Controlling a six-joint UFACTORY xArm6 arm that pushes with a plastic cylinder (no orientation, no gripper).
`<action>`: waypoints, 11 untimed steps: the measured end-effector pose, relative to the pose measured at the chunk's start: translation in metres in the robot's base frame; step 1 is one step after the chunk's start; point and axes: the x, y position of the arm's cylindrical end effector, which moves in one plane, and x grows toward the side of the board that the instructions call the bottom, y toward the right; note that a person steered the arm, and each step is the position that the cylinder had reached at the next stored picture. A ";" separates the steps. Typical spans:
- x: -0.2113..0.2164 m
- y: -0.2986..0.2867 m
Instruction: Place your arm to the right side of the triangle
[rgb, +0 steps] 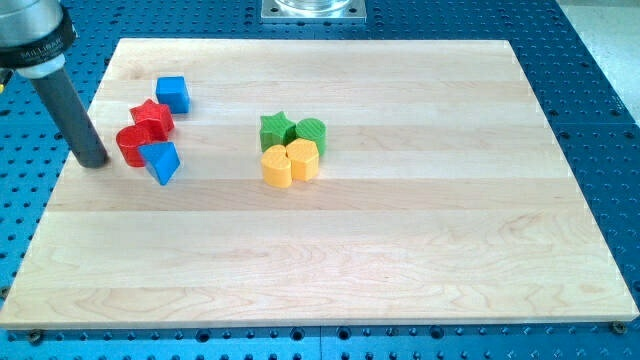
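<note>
A blue triangle block (161, 161) lies at the view's left on the wooden board (400, 250). It touches a red cylinder (130, 145) on its upper left. A red star (152, 117) sits just above them, and a blue cube (173, 94) above that. My tip (93, 162) is at the end of the dark rod, left of the red cylinder and left of the blue triangle, close to the board's left edge.
A cluster sits near the board's middle: a green star (276, 129), a green cylinder (311, 132), a yellow hexagon-like block (277, 166) and a yellow heart-like block (303, 158). A blue perforated table (600, 100) surrounds the board.
</note>
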 end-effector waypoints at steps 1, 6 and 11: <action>0.000 0.025; 0.026 0.115; 0.111 0.143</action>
